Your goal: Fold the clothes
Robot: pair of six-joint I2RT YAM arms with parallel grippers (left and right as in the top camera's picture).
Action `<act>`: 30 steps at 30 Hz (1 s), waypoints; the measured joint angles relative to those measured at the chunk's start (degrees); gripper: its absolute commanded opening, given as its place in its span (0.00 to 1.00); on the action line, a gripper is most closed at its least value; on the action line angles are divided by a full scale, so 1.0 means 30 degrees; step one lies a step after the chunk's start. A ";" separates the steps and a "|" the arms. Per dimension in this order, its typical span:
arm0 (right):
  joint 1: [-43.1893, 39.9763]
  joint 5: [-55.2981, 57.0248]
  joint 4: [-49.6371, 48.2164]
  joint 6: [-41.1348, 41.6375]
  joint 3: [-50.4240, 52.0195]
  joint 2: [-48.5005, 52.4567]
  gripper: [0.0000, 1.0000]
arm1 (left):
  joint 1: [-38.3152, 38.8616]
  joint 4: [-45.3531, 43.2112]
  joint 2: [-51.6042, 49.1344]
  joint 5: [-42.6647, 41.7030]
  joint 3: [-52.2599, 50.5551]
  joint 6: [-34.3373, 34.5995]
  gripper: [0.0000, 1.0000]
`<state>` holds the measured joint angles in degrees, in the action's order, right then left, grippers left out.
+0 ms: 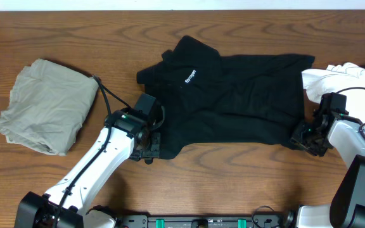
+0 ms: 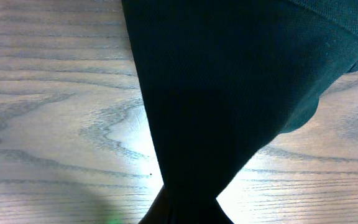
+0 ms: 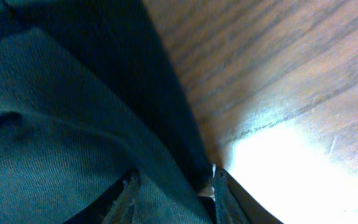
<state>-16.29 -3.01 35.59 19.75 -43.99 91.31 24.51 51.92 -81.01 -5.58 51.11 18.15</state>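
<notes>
Across the middle of the brown wood-grain table (image 1: 233,180) lies the black fabric garment (image 1: 239,95), spread mostly flat with its small white logo lettering (image 1: 191,77) face up near the collar end. That looks like the piece being folded. Down at its near left corner the left gripper (image 1: 149,151) is clamped tight on the black cloth, and the wrist view shows the fabric funnelling down into the pinch. Over at the near right corner the right gripper (image 1: 305,136) sits on the hem, its fingertips (image 3: 219,190) standing a little apart with black cloth lying between them. Whether they actually bite or only straddle it, I can't tell. To do this fold well, I'd say the right side needs a sure hold on the hem before anything travels. Then both corners want to rise together and level, so the near edge is taut and carries over toward the far edge in one straight line, with no sag in the middle. Watch that right corner — it sits just beside the crumpled white fabric garment (image 1: 353,85), and a loose grab could drag that along. Well off to the left, the grey-beige fabric garment (image 1: 43,104) lies bundled, clear of the work.
</notes>
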 measured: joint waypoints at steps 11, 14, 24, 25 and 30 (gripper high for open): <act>0.0000 0.0160 -0.1027 -0.0022 0.0102 0.0000 0.32 | 0.0000 -0.0007 0.0000 0.0000 0.0007 0.0000 0.06; 0.0000 0.0342 -0.1166 -0.0044 0.0197 -0.0029 0.16 | 0.0000 -0.0015 0.0000 0.0000 0.0007 0.0000 0.06; -0.0007 0.0255 -0.2106 0.0000 0.0721 -0.0335 0.01 | 0.0000 -0.0007 0.0000 0.0000 0.0007 -0.0051 0.06; -0.0007 0.0219 -0.2091 -0.0007 0.0721 -0.0342 0.01 | 0.0007 0.0000 0.0000 0.0000 0.0007 -0.0080 0.06; -0.0007 -0.0444 -0.0277 -0.0015 0.0663 -0.0707 0.01 | 0.0000 0.0627 0.0080 0.0058 0.0444 -0.0277 0.06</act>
<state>-16.32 -4.34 34.76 19.70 -42.00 89.19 24.51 53.80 -80.77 -5.41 52.45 17.32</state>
